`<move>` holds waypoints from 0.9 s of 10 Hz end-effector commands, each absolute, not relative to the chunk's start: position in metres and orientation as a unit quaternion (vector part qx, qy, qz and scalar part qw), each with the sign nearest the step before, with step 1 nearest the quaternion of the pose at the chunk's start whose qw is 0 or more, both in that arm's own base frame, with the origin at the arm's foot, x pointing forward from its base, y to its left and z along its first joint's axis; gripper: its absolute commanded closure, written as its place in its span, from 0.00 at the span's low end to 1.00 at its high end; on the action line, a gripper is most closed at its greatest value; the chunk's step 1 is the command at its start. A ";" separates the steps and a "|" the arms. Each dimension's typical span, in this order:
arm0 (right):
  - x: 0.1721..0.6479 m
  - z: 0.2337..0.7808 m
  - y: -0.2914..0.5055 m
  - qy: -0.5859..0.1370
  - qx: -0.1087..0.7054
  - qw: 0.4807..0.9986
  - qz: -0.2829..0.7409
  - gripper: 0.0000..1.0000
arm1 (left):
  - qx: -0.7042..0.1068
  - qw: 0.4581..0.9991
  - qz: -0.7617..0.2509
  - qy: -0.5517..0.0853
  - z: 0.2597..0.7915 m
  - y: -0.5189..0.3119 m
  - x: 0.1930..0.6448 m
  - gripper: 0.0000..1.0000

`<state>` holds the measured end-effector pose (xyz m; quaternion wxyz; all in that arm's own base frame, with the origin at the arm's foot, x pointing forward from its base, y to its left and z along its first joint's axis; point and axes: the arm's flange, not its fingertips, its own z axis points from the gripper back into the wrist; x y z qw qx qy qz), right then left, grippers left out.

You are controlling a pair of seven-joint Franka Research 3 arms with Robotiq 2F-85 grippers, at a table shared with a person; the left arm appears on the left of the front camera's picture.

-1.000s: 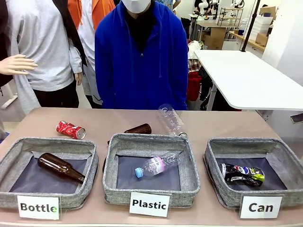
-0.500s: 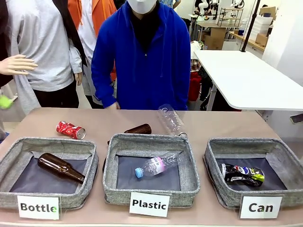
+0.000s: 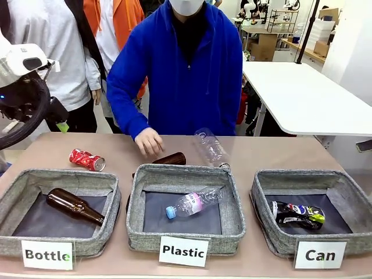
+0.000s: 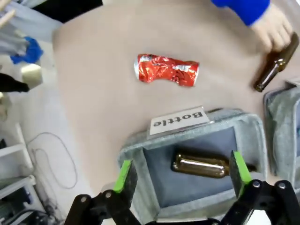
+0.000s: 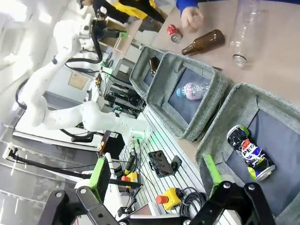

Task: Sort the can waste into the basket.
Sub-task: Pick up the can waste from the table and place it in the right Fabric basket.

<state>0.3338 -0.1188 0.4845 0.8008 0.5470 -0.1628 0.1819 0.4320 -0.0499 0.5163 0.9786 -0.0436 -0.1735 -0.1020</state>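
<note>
My left hand (image 4: 182, 168) and right hand (image 5: 154, 164) are both spread wide and hold nothing. The red can (image 3: 87, 159) lies sideways on the counter (image 3: 116, 148) behind the Bottle basket (image 3: 11, 200), long axis left-right, rimmed end pointing right. The black can (image 3: 297, 214) lies crosswise inside the Can basket (image 3: 264, 224).

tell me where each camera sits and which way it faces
Front: fixed on the robot's side, looking across the table at the person; left arm shows at upper left.
Left wrist: above the table's left end, looking down at the red can and Bottle basket; open left gripper below.
Right wrist: high at the right, looking over the Can basket toward the left arm; open right gripper below.
Shared: all three show the red can and the person's hand.
</note>
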 end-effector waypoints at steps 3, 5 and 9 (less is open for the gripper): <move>0.332 0.486 -0.122 -0.166 0.544 0.799 0.195 0.00 | -0.045 0.979 -0.114 -0.165 0.519 -0.055 0.427 0.00; 0.332 0.486 -0.122 -0.166 0.544 0.799 0.195 0.00 | -0.131 0.928 -0.341 -0.067 0.507 -0.035 0.448 0.00; 0.332 0.486 -0.122 -0.166 0.544 0.799 0.195 0.00 | -0.273 0.874 -0.373 -0.148 0.526 0.096 0.391 0.00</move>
